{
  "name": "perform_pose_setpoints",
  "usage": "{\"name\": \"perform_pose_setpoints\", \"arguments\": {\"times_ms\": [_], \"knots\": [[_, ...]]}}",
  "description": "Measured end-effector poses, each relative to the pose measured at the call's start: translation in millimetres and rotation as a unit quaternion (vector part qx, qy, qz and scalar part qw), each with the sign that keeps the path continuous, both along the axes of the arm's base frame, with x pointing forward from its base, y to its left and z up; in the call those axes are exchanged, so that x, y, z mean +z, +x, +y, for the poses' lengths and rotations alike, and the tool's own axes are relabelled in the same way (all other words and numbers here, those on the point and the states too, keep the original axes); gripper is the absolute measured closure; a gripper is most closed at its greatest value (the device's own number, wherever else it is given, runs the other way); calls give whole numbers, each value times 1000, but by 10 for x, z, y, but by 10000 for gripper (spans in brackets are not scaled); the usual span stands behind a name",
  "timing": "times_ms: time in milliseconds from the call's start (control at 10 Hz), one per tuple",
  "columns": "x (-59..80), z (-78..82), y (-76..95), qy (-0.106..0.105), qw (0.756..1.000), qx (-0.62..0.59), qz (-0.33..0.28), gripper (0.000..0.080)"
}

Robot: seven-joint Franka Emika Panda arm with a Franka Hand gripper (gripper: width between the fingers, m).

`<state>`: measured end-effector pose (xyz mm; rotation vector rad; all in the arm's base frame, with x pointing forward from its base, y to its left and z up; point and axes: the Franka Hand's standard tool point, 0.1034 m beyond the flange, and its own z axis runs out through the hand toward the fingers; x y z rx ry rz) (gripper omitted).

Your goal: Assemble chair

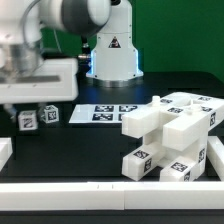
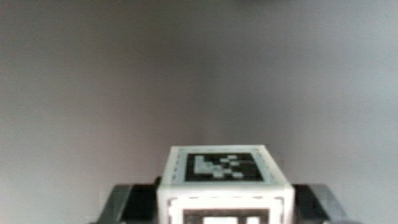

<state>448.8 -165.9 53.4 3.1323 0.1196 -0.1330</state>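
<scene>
Chair (image 1: 170,132) looks nearly built: most of its parts are joined, and the fingers (image 2: 128,208) of your gripper (image 2: 222,208) pinch one tagged block (image 2: 222,172)

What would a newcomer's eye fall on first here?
First, the nearly built white tagged chair at the exterior view's right. Next, the gripper low at that view's left, and in the wrist view a tagged block sitting between its fingers.
</scene>
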Motion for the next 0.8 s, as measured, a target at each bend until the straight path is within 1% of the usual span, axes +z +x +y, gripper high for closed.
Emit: {"name": "perform_pose_setpoints", "arguments": {"times_ms": [100, 200, 300, 500, 700, 800], "knots": [[242, 245, 178, 13, 1000, -9, -5, 518], [469, 385, 284, 28, 999, -19, -4, 518], [631, 454, 342, 34, 999, -20, -9, 518], [566, 446, 288, 33, 999, -19, -1, 518], [571, 450, 296, 33, 999, -19, -2, 518], [592, 488, 321, 32, 999, -23, -2, 518]]}}
